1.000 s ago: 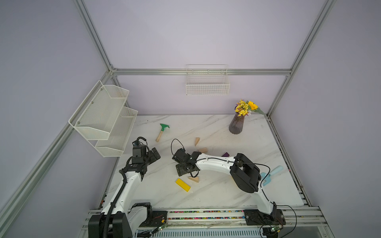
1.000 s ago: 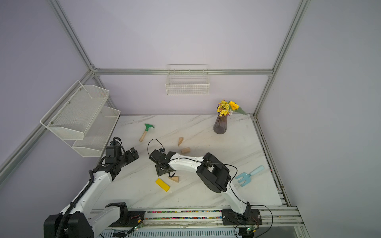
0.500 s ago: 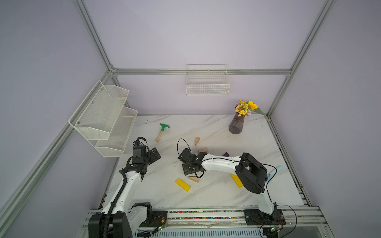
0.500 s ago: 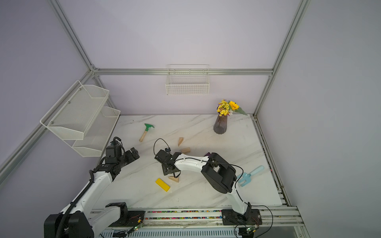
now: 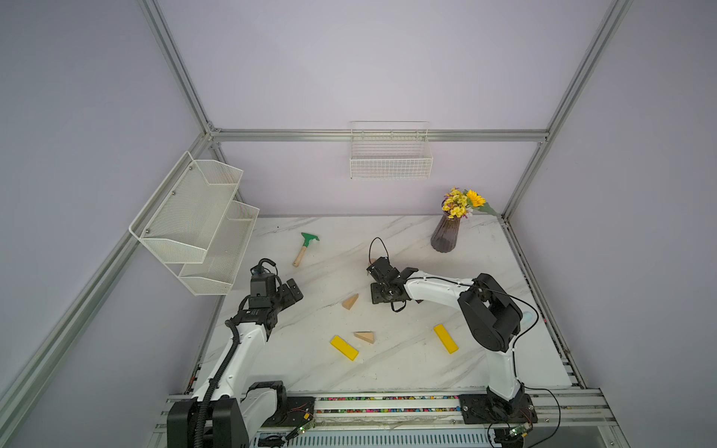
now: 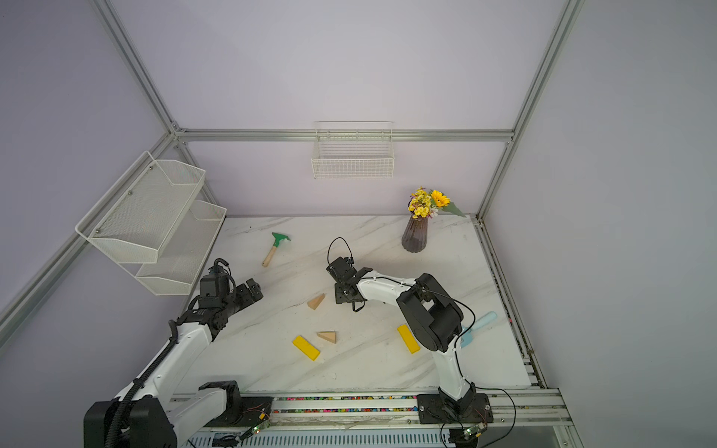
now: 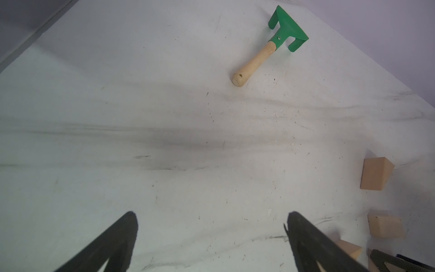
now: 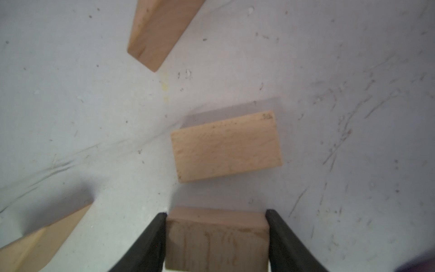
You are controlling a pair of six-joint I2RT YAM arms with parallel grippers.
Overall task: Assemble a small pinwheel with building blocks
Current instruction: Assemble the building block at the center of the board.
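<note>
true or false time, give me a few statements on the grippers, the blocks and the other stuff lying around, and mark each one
1. The right gripper is shut on a tan rectangular block. True.
2. The left gripper holds the green rake. False: it is open and empty; the rake lies well clear of it.
3. A yellow bar lies beside a tan wedge. True.
4. The vase lies tipped over. False: it stands upright.

No word, label, brand name or number can be read in any view. The only mark of that kind is a small dark stamp or smudge near one corner of the tan rectangular block (image 8: pixel 226 146), which lies flat on the surface (image 8: pixel 353 117) in the right wrist view. It is too blurred to make out.
</note>
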